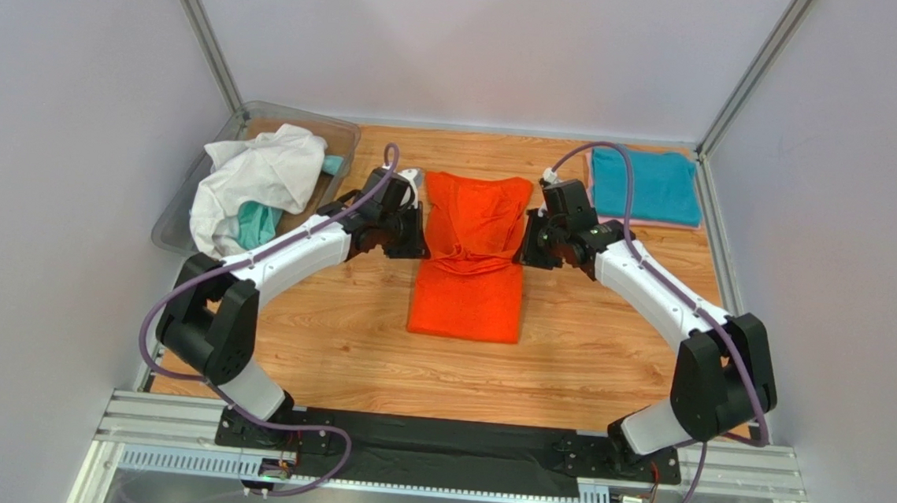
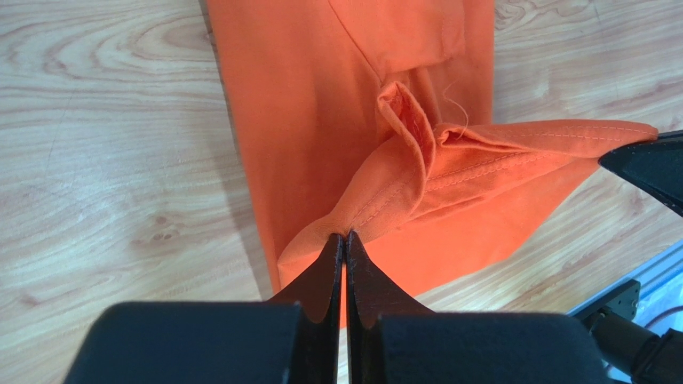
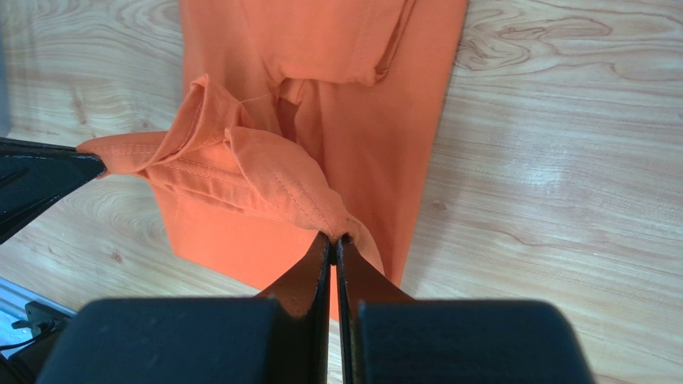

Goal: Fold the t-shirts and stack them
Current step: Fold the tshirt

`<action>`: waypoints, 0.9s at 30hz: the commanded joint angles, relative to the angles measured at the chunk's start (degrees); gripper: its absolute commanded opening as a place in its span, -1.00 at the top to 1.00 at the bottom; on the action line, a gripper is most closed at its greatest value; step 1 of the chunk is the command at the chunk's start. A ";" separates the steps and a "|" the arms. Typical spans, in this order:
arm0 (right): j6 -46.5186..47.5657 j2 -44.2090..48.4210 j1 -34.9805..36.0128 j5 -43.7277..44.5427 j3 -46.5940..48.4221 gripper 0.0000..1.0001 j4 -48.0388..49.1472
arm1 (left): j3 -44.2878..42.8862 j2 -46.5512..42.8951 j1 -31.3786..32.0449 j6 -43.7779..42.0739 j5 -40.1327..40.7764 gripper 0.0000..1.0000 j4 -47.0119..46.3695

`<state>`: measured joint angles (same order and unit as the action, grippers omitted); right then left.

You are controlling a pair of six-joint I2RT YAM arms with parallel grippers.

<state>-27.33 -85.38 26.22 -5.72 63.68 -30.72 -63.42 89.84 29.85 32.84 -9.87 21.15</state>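
The bright orange t-shirt (image 1: pixel 472 253) lies in a long narrow strip down the middle of the table, its hem lifted over its middle. My left gripper (image 1: pixel 409 235) is shut on the shirt's left edge; in the left wrist view (image 2: pixel 345 234) the hem bunches at the tips. My right gripper (image 1: pixel 533 243) is shut on the right edge, also seen in the right wrist view (image 3: pixel 333 237). A slack fold of orange cloth (image 3: pixel 232 160) hangs between the two. A folded teal t-shirt (image 1: pixel 644 185) lies at the far right. A white t-shirt (image 1: pixel 254 179) is heaped over the bin with teal cloth (image 1: pixel 256 224) under it.
A clear plastic bin (image 1: pixel 192 192) stands at the far left, holding the crumpled shirts. Bare wooden tabletop (image 1: pixel 340 339) shows on both sides of the orange shirt and in front of it. Grey walls close in left, right and behind.
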 commanded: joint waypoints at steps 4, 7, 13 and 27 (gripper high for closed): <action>1.14 -5.14 -2.84 -3.86 2.85 1.00 3.82 | -3.91 4.80 -1.54 -1.38 -2.35 1.00 -3.13; 1.40 -7.86 -3.63 -5.18 3.29 1.00 4.35 | -4.26 6.65 -1.81 -1.20 -2.09 1.00 -3.65; 1.67 -12.96 -4.51 -6.76 4.70 1.00 5.76 | -4.52 9.38 -2.77 -1.29 -1.65 1.00 -4.53; 1.14 -11.92 -5.57 -12.73 6.11 -0.18 6.02 | -3.12 3.16 -3.04 1.17 2.83 -0.31 -0.59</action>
<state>-26.57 -101.30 20.58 -15.27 67.90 -26.39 -66.11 98.87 27.16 33.45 -8.78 19.68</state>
